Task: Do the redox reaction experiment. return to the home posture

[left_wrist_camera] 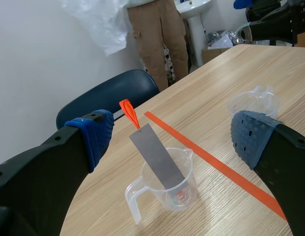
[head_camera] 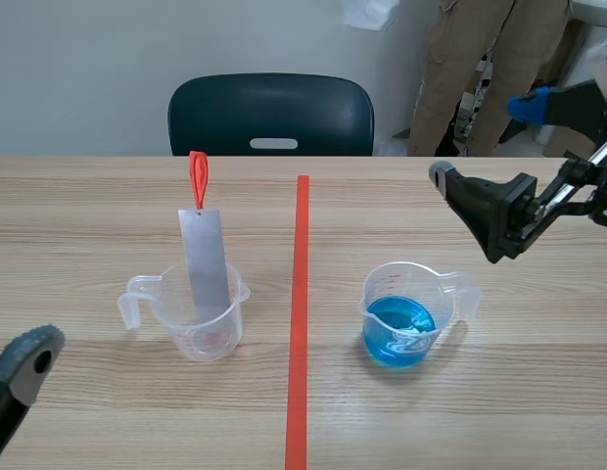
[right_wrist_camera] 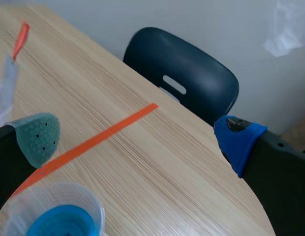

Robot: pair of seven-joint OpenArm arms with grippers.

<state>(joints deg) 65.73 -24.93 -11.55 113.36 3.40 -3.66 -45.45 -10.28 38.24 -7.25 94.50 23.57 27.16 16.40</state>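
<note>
Wooden tabletop [head_camera: 88, 196], tape line [head_camera: 302, 294] down its middle: left of it the metal strip [head_camera: 206, 264] leans in a clear cup [head_camera: 201, 333], right of it stands the blue-filled cup [head_camera: 401, 328]. Both the left hand [left_wrist_camera: 174, 137] and right hand [right_wrist_camera: 138, 137] gape empty; a low retreat might clip a cup and spill it, though clearances are hard to judge.

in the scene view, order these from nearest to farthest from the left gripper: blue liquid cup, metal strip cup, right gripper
From the left gripper, low at the left:
1. Metal strip cup, left of the tape line.
2. Blue liquid cup, right of the line.
3. Right gripper, raised at the far right.
</note>
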